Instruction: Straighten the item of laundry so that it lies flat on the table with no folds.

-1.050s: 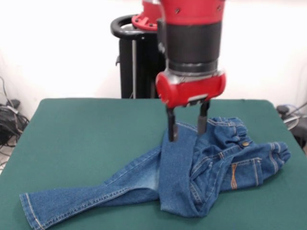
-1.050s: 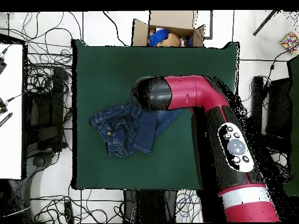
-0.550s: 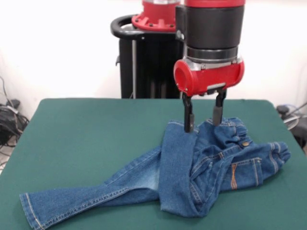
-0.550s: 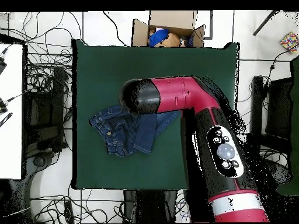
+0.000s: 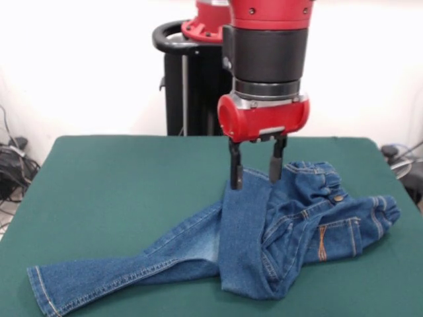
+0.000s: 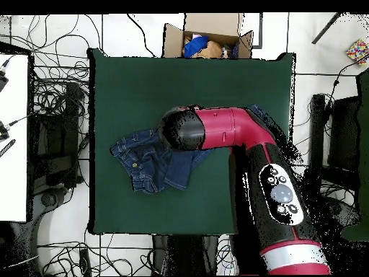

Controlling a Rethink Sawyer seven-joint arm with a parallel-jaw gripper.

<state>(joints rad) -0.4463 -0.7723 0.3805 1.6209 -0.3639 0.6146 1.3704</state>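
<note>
A small pair of blue denim jeans lies crumpled on a dark green tabletop, toward its right side in the front view, with one leg stretched out flat toward the near left corner, its hem close to the front edge. The other leg is doubled back over the seat of the garment, forming a thick rounded fold nearest the camera, while orange stitching marks a pocket on the right and the gathered elastic waistband bunches at the far side. Directly above the folded-over denim, a red and black robot arm comes down from above, its hand spread apart with nothing held between the two dark fingers. The fingertips hang at the far edge of the cloth, just by the hem of the folded-over leg; whether they touch the fabric cannot be told. In the overhead view, the arm reaches across the tabletop and covers part of the jeans, which sit left of centre. Beyond the far edge in that view, an open cardboard box rests on the floor among cables.
</note>
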